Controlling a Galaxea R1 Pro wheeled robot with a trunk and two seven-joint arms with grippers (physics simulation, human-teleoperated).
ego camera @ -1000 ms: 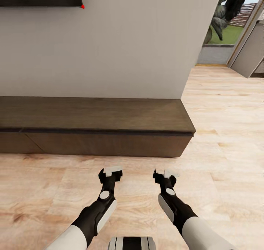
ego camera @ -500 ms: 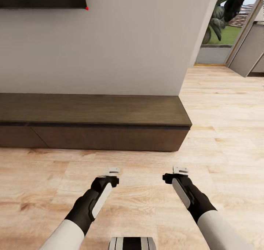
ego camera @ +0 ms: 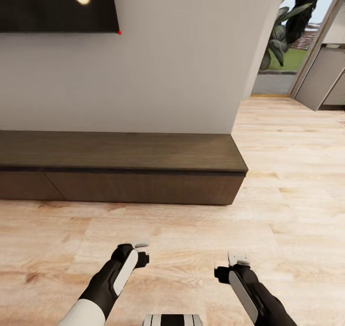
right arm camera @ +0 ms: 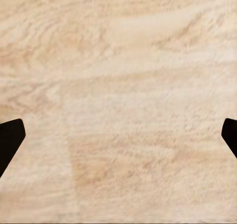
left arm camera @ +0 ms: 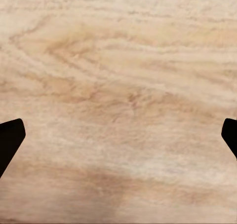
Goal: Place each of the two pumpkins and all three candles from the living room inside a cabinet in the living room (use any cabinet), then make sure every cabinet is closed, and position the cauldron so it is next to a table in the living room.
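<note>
Cabinet work is the concern here, yet begin with your claws: the left claw point(ego camera: 142, 252) and the right claw point(ego camera: 238, 264) both hang low over the wooden floor point(ego camera: 191, 230), pointed downward and carrying nothing. In each wrist view only two dark finger tips show, at opposite edges with bare floor planks between them, so you may read both claws as spread wide and empty. This tucked, floor-facing carriage looks like a travelling posture, judged to keep the arms clear while the base moves, not a reaching one. Outward from the claws, across a strip of open floor, lies the cabinet point(ego camera: 124, 173), long, low and dark brown, set against the pale wall point(ego camera: 182, 67); its fronts sit flush, so it reads as closed, and its top surface is bare. Its left end is cut off by the frame, so you cannot tell how far it runs or whether a drawer stands open there. Above it a dark wall panel point(ego camera: 57, 7) is likewise cropped. At the right, a doorway opens on blurred greenery point(ego camera: 282, 34).
</note>
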